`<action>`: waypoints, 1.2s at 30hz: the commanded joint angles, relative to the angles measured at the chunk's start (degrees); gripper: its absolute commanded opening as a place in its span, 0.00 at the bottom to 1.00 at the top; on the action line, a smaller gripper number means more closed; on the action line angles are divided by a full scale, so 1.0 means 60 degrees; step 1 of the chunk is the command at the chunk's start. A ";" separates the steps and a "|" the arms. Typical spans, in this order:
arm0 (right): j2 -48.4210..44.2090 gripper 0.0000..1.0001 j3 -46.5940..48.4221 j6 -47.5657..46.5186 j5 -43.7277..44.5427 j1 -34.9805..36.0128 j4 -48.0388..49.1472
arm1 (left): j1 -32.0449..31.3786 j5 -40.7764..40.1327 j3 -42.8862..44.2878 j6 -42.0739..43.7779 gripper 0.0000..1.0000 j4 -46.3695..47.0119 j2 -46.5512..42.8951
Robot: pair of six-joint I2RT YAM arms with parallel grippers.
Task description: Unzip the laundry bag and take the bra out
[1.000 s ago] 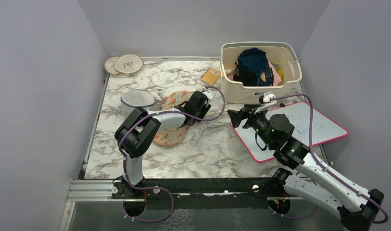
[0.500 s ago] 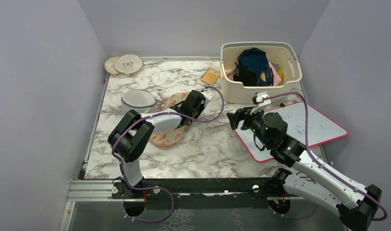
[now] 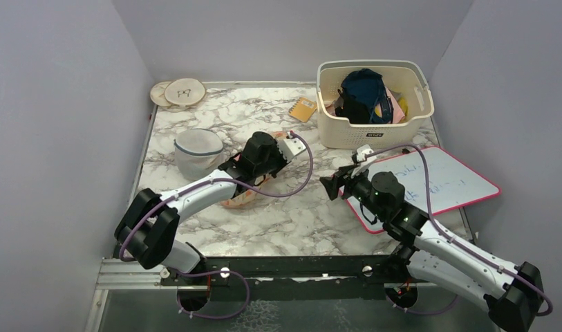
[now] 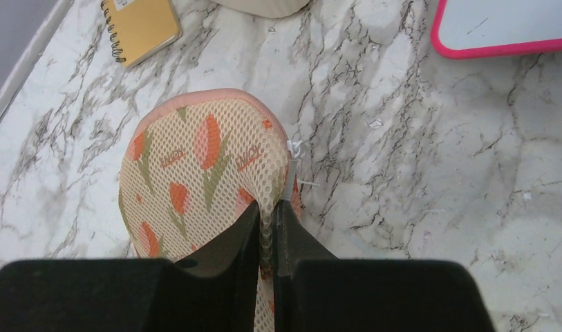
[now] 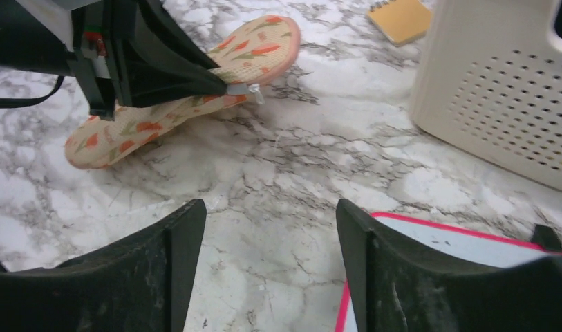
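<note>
The laundry bag (image 4: 195,155), peach mesh with orange tulip prints and pink edging, lies mid-table (image 3: 238,200). My left gripper (image 4: 267,211) is shut on a pinched fold of its mesh beside the zipper edge, which lifts that side. A small grey tab (image 5: 240,89) shows at the fingertips. In the right wrist view the bag (image 5: 105,142) stretches away to the left under the left gripper (image 5: 219,83). My right gripper (image 5: 271,207) hangs open over bare marble to the bag's right (image 3: 330,185), apart from it. The bra is hidden.
A cream basket (image 3: 375,104) of dark clothes stands at the back right. A pink-rimmed whiteboard (image 3: 437,181) lies under the right arm. A white mesh dome (image 3: 197,150), a yellow notebook (image 3: 303,108) and wooden discs (image 3: 178,92) sit left and behind.
My left gripper has shut on the bag's mesh and risen, raising the fabric. The right gripper has moved lower, still open.
</note>
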 commanded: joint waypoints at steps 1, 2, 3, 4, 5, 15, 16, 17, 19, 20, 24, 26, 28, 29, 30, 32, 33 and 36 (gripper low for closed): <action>0.0517 0.63 -0.0180 -0.0174 -0.2067 -0.0042 0.2019 | -0.0030 0.0971 -0.0149 0.0691 0.00 0.0207 -0.0602; 0.0785 0.63 -0.0103 -0.0170 -0.2539 -0.0051 0.2309 | -0.0030 0.1047 -0.0185 0.0751 0.00 0.0205 -0.0684; 0.1206 0.63 0.0066 -0.0151 -0.2828 -0.0067 0.2464 | -0.0030 0.1111 -0.0197 0.0788 0.00 0.0197 -0.0724; 0.1688 0.63 0.0314 -0.0143 -0.3007 -0.0089 0.2502 | -0.0030 0.1142 -0.0216 0.0824 0.00 0.0187 -0.0773; 0.2169 0.63 0.0592 -0.0151 -0.3118 -0.0125 0.2496 | -0.0037 0.1158 -0.0221 0.0854 0.00 0.0170 -0.0801; 0.4635 0.56 0.1381 -0.0392 -0.5650 -0.1438 0.3829 | -0.0110 0.1295 -0.0051 0.0977 0.00 -0.0099 -0.0874; 0.4753 0.54 0.1434 -0.0404 -0.5850 -0.1597 0.3888 | -0.0117 0.1278 -0.0037 0.0988 0.00 -0.0123 -0.0874; 0.4885 0.53 0.1503 -0.0422 -0.5943 -0.1728 0.3896 | -0.0118 0.1282 -0.0024 0.1003 0.00 -0.0142 -0.0870; 0.5111 0.51 0.1644 -0.0417 -0.6051 -0.1955 0.3838 | -0.0132 0.1281 -0.0012 0.0994 0.00 -0.0160 -0.0891; 0.5204 0.49 0.1658 -0.0412 -0.6089 -0.2026 0.3869 | -0.0154 0.1331 0.0004 0.0967 0.00 -0.0172 -0.0889; 0.5677 0.42 0.1616 -0.0286 -0.6075 -0.2172 0.4219 | -0.0227 0.1528 0.0085 0.0849 0.00 -0.0242 -0.0898; 0.5954 0.39 0.1689 -0.0153 -0.6124 -0.2228 0.4287 | -0.0262 0.1565 0.0090 0.0853 0.00 -0.0257 -0.0879; 0.6289 0.34 0.1788 -0.0029 -0.6527 -0.2309 0.4476 | -0.0311 0.1501 0.0121 0.0859 0.00 -0.0312 -0.0834; 0.6478 0.32 0.1851 -0.0001 -0.6738 -0.2310 0.4526 | -0.0329 0.1463 0.0149 0.0877 0.00 -0.0349 -0.0821; 0.6651 0.31 0.1932 0.0002 -0.6882 -0.2310 0.4529 | -0.0344 0.1440 0.0162 0.0882 0.00 -0.0384 -0.0799; 0.6910 0.30 0.1989 0.0097 -0.6827 -0.2326 0.4576 | -0.0372 0.1428 0.0146 0.0900 0.00 -0.0370 -0.0786; 0.6989 0.31 0.1948 0.0161 -0.6759 -0.2325 0.4683 | -0.0373 0.1434 0.0143 0.0911 0.00 -0.0374 -0.0766; 0.7165 0.31 0.1811 0.0344 -0.6789 -0.2398 0.5093 | -0.0435 0.1409 0.0201 0.0922 0.00 -0.0465 -0.0707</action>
